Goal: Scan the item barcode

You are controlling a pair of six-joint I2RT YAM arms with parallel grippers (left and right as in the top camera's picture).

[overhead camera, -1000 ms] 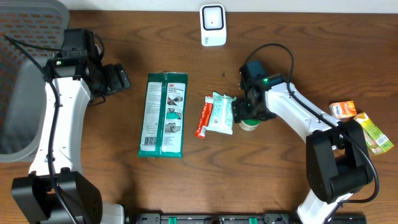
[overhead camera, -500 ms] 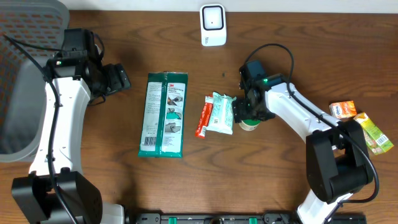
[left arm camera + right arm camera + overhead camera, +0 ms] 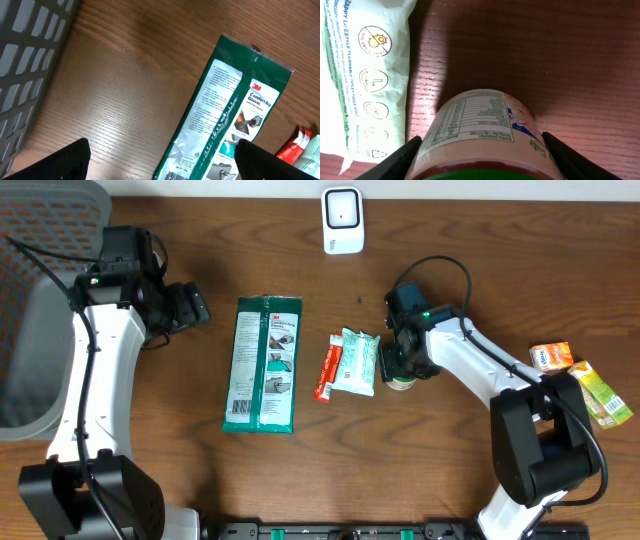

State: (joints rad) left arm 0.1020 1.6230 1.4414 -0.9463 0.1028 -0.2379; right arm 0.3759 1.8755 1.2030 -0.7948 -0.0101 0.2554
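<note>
My right fingers (image 3: 402,167) stand one on each side of a small jar (image 3: 480,130), close against its rounded sides. I cannot tell whether they are clenched on it or only touching it. The jar sits on the brown worktop (image 3: 545,50) under my right wrist. Its label shows a table of small print, with a red band and a green edge at the end nearest my camera.

Just to the left of the jar lies a pale green pack of wipes (image 3: 357,362), near it but not touching, with a strip of bare wood between them. A narrow red packet (image 3: 327,372) lies against the far side of the wipes from the jar. Further left again is a long dark green pack of gloves (image 3: 262,365), lying flat.

The white scanner (image 3: 342,220) stands well behind the jar and a little to its left, at the far edge of the worktop. Well to the right of the jar, an orange carton (image 3: 551,357) and a green carton (image 3: 602,393) lie side by side.

Far to the left of the jar, my left fingers (image 3: 60,160) are spread wide with nothing between them. They hang over bare wood between the glove pack and a grey basket (image 3: 30,60).
</note>
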